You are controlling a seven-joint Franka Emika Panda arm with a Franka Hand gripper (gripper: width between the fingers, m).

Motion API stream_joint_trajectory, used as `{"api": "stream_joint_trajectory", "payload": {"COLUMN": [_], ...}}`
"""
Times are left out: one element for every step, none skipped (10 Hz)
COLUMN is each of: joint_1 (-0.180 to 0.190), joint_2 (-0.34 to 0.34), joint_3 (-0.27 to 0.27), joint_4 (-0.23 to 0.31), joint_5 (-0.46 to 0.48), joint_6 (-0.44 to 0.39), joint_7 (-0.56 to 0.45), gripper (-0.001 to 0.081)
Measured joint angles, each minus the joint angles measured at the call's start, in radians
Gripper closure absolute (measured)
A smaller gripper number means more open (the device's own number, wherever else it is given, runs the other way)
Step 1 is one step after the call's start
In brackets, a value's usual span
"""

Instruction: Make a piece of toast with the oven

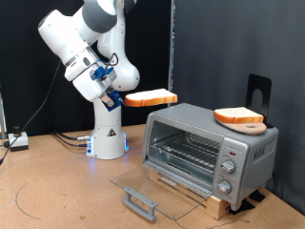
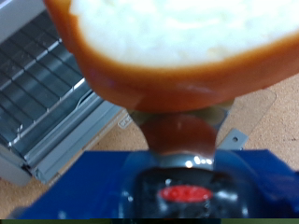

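Note:
My gripper (image 1: pixel 114 96) is shut on the handle of a spatula under the piece of toast (image 1: pixel 152 97), a flat slice with a pale face and orange-tan crust. It holds the slice level in the air, just beyond the top corner of the oven (image 1: pixel 205 143) on the exterior view's left. The silver oven's glass door (image 1: pixel 157 186) is dropped open, its grey bar handle (image 1: pixel 140 200) is low in front, and the wire rack (image 1: pixel 186 148) shows inside. In the wrist view the toast (image 2: pixel 177 42) fills the upper part, the gripper (image 2: pixel 179 126) grips the spatula under it, and the oven rack (image 2: pixel 42 89) lies beyond.
A round wooden board (image 1: pixel 238 116) lies on the oven's top beside a black stand (image 1: pixel 258 91). The oven sits on a slatted wooden base (image 1: pixel 212 198). The knobs (image 1: pixel 229 167) are on its right panel. Cables (image 1: pixel 62 139) and a small box (image 1: pixel 14 141) lie by the robot base.

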Motion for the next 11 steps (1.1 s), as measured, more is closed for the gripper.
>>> {"api": "stream_joint_trajectory", "payload": {"joint_1": [-0.005,-0.012,-0.019,-0.026,-0.029,-0.029,-0.029,-0.029,-0.026,-0.018,-0.006], "joint_2": [0.011,0.028,0.046,0.066,0.085,0.104,0.120,0.135,0.148,0.157,0.160], "joint_3": [-0.010,-0.015,-0.016,-0.016,-0.016,-0.016,-0.015,-0.014,-0.013,-0.010,-0.004], "joint_4": [0.000,0.000,0.000,-0.004,-0.013,-0.026,-0.040,-0.053,-0.064,-0.076,-0.088], "joint_5": [-0.031,-0.076,-0.116,-0.145,-0.157,-0.163,-0.164,-0.164,-0.155,-0.140,-0.126], "joint_6": [0.000,0.003,0.008,0.021,0.050,0.088,0.128,0.165,0.199,0.231,0.256], "joint_7": [-0.023,-0.040,-0.059,-0.078,-0.102,-0.122,-0.149,-0.176,-0.197,-0.217,-0.236], "gripper": [0.0384,0.0384,0.0384,0.0384,0.0384,0.0384,0.0384,0.0384,0.0384,0.0384,0.0384]}}
